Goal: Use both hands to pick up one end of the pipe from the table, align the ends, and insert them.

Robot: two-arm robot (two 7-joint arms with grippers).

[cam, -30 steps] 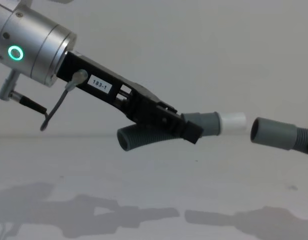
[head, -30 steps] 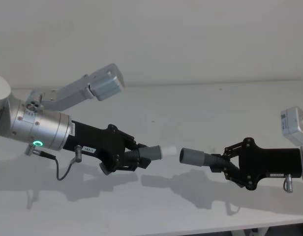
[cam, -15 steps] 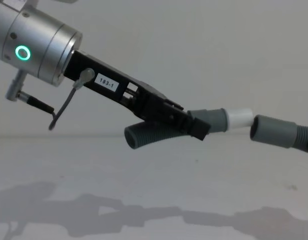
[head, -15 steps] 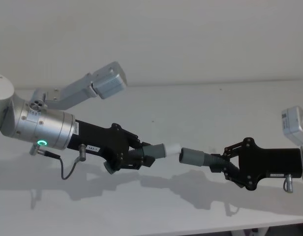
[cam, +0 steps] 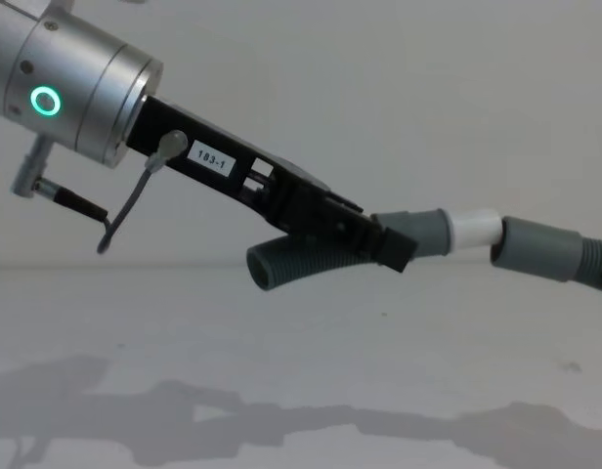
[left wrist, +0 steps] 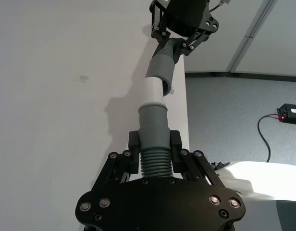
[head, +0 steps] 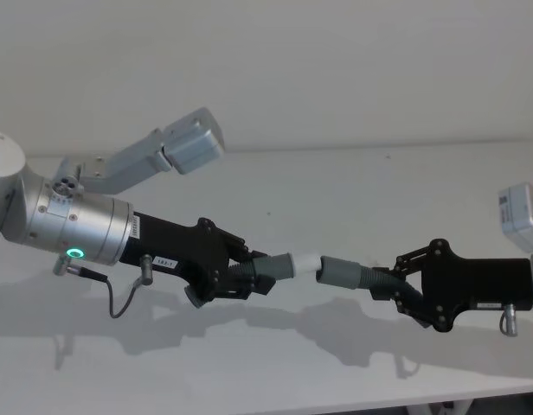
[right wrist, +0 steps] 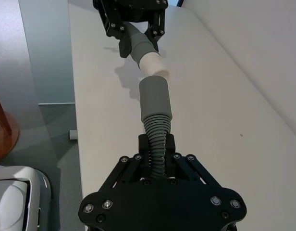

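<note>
From the head view I see my left gripper (head: 249, 278) clamped on the white-tipped hose piece (head: 284, 265) and my right gripper (head: 396, 288) clamped on the socket hose piece (head: 346, 272), both held above the table (head: 353, 190), the white tip (head: 308, 261) meeting the socket mouth. In the left wrist view the tip (left wrist: 152, 91) touches the socket cuff (left wrist: 161, 68). In the chest view the tip (cam: 475, 229) abuts the socket (cam: 540, 249), with the hose's loose end (cam: 267, 267) hanging below the left gripper

Plain pale wall (head: 336, 69), grey floor (left wrist: 244, 120), perhaps a wooden stool (right wrist: 1, 130).
</note>
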